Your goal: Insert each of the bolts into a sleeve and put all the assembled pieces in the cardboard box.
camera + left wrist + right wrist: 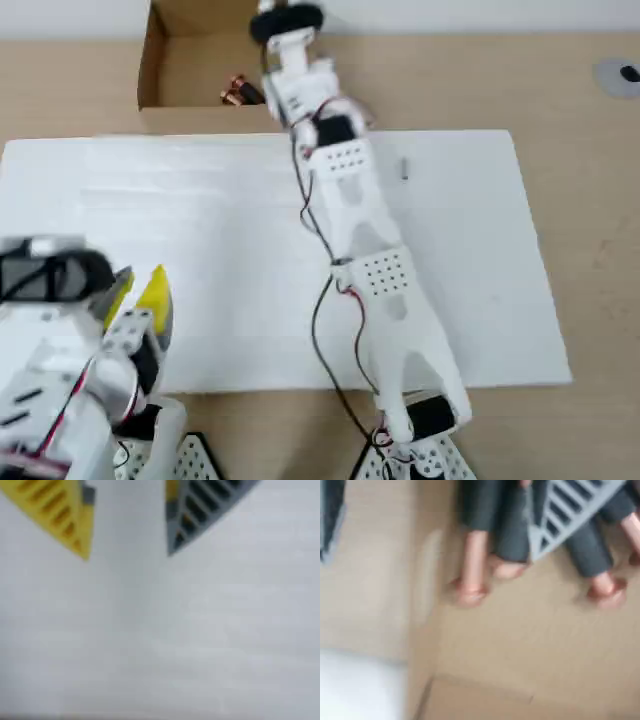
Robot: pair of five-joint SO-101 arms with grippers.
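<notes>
Cardboard box (150, 60): at the far edge of the worktop (600, 200), open side up, just beyond the white sheet (220, 230).
Assembled pieces (238, 94): lying on the box floor near its front wall. In the right wrist view they are dark sleeves (510, 530) with copper-coloured bolt ends (470, 592) sticking out, several side by side.
Right arm (370, 260): stretched across the white sheet, with its far end over the box.
Right claw (430, 557): released and over the box's edge. One ribbed finger (560, 515) lies over the pieces and the other finger (330, 520) is well apart from it; nothing is gripped.
Left arm (60, 380): at the near left corner of the sheet.
Left claw (127, 555): released, its yellow finger (60, 510) and grey finger (200, 510) apart above bare white sheet.
Small grey item (404, 168): on the sheet beside the right arm, too small to identify.
</notes>
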